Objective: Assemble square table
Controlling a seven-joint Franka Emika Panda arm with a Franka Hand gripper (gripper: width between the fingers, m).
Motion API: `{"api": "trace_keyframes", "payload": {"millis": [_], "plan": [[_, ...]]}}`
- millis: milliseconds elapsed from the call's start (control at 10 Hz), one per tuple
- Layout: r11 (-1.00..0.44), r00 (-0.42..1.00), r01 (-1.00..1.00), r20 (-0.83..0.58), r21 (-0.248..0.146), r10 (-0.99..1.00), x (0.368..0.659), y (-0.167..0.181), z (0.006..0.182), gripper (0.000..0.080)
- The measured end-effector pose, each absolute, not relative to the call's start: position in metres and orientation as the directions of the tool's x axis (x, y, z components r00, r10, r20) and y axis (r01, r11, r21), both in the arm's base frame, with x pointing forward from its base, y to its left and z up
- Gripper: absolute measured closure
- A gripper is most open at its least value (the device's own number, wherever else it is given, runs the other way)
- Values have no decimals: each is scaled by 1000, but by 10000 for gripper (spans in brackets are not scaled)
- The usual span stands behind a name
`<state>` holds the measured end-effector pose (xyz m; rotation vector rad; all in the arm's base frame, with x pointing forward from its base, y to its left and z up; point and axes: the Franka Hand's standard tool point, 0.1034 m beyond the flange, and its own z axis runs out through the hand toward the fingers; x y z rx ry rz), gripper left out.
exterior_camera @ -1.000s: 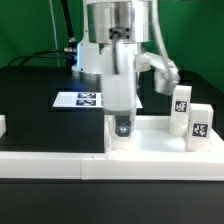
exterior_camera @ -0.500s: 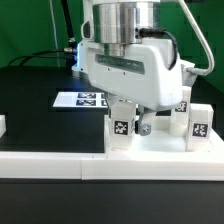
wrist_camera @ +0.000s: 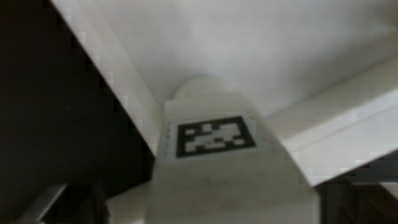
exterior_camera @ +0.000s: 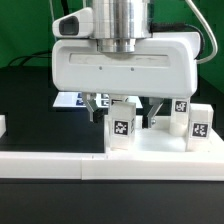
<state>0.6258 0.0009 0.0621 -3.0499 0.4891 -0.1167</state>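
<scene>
The white square tabletop (exterior_camera: 155,147) lies flat on the black table, behind a long white rail. A short white leg (exterior_camera: 122,128) with a black-and-white tag stands upright at the plate's corner on the exterior view's left. My gripper (exterior_camera: 125,108) hangs over it, open, with one finger (exterior_camera: 97,105) on each side of the leg and a gap to both. Two more tagged legs (exterior_camera: 199,125) stand at the plate's end on the exterior view's right. In the wrist view the tagged leg (wrist_camera: 215,140) rises between the jaws, with the tabletop (wrist_camera: 267,50) behind it.
The long white rail (exterior_camera: 100,166) runs across the front of the table. The marker board (exterior_camera: 72,100) lies flat behind the gripper. A small white part (exterior_camera: 2,125) shows at the exterior view's left edge. Black cables hang at the back.
The hand has turned about its vertical axis, so its broad face now shows. The jaws have spread off the leg, which stays upright on the plate.
</scene>
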Motion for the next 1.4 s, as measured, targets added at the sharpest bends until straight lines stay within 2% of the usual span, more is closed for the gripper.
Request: {"api": "trace_keyframes", "payload": {"millis": [100,300,400,500,700,800,1000,1200,1400], "plan": [[-931,929,-360,63,-65,-364,626,0,62,151],[-904,903,-422,59,-69,-426,626,0,62,399],[-865,864,-496,52,-74,-500,626,0,62,399],[-835,834,-545,48,-77,-549,626,0,62,512],[-685,685,-724,31,-83,-728,626,-2,61,512],[-547,547,-833,17,-84,-837,626,1,61,512],[-99,103,-992,-48,-77,-993,624,0,61,512],[160,-153,-986,-113,-52,-982,624,2,60,511],[256,-249,-966,-123,-42,-961,624,2,60,511]]}}
